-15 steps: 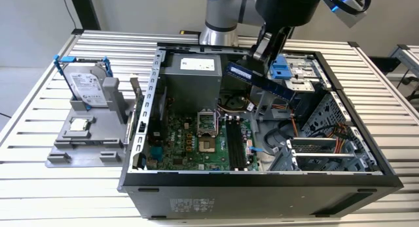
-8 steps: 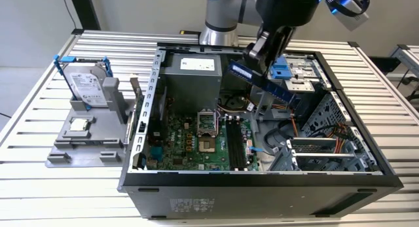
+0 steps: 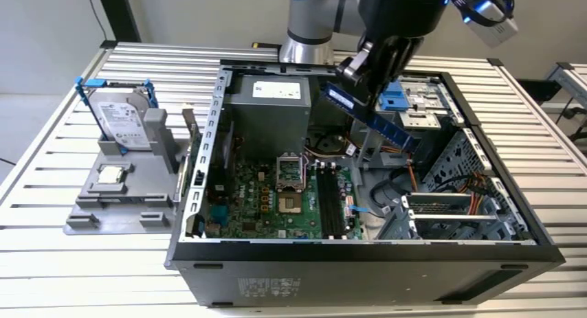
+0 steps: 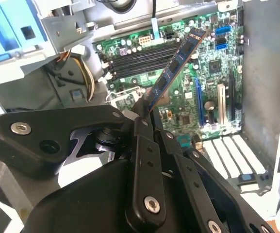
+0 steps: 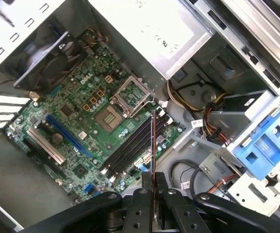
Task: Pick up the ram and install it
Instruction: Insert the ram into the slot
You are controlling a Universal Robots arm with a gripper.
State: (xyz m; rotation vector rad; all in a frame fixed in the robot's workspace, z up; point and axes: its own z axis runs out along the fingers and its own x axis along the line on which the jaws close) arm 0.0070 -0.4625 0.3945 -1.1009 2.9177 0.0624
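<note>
Black gripper (image 3: pixel 363 84) is clenched on the middle of the ram (image 3: pixel 372 119), a long, narrow, flat dark circuit-board stick w/ bluish label strip & row of black chips. The ram hangs tilted in mid-air over the open black PC case (image 3: pixel 367 277), above the green motherboard (image 3: pixel 261 194), apart from the long black memory slots (image 3: pixel 330 202).

One ram (image 3: pixel 394 128) sat in the one hand (image 3: pixel 367 84). Beneath the hand lay one computer case (image 3: pixel 367 263) with four memory slots (image 3: pixel 330 201); one hard drive (image 3: pixel 124 119) stood well aside.
</note>
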